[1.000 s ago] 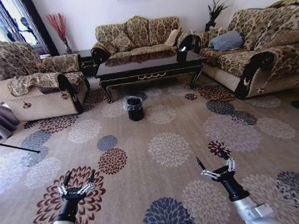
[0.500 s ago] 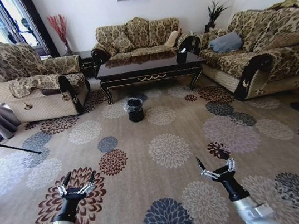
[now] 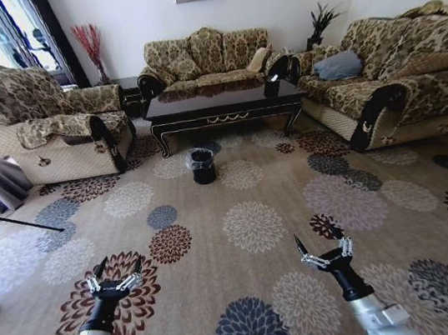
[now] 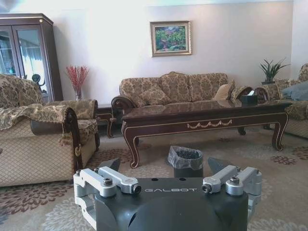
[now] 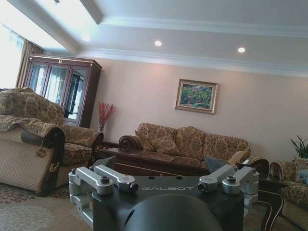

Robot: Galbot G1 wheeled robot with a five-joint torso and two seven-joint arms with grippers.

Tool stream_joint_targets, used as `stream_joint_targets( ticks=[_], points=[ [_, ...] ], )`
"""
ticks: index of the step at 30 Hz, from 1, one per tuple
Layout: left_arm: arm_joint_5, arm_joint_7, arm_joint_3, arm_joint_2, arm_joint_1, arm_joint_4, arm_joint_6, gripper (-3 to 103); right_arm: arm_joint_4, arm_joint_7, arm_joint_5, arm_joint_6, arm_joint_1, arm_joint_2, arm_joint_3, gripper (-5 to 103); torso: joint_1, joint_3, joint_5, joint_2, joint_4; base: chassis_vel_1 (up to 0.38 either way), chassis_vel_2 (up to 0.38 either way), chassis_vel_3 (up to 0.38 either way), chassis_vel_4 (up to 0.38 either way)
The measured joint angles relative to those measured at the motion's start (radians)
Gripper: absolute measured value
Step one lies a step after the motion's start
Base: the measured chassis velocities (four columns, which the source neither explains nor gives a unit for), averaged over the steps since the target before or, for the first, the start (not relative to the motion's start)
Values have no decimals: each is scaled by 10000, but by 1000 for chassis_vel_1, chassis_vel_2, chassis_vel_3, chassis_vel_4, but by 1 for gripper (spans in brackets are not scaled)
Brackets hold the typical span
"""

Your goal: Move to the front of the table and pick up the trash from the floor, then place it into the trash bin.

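Ahead on my floor (image 3: 243, 181): trash bin (image 3: 201, 163) fronting table (image 3: 222, 99); sofas flanking; left pincer (image 3: 115, 278), right pincer (image 3: 323, 249) both wide, empty.

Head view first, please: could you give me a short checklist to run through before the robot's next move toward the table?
1. Left gripper open, holding nothing: ok.
2. Right gripper open, holding nothing: ok.
3. Trash bin upright on the floor in front of the table, liner in place: ok.
4. Open carpet between robot and bin, nothing in the way: ok.
5. Robot at the table's front: not ok, it is well back from it.
6. Trash located on the floor: cannot tell, no piece is distinguishable on the patterned carpet.
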Motion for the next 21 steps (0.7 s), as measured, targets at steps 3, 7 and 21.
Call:
stream_joint_targets(
  ticks=[3,7,21],
  points=[
    [0,0,0,0,0,0,0,100,0,0,0,0,0,0,0,100,45,67,0,109,0,0,0,0,0],
    [0,0,0,0,-1,0,0,100,0,0,0,0,0,0,0,100,125,181,0,305,0,0,0,0,0],
    [0,0,0,0,0,0,0,100,0,0,0,0,0,0,0,100,360,526,0,884,0,0,0,0,0]
  ],
)
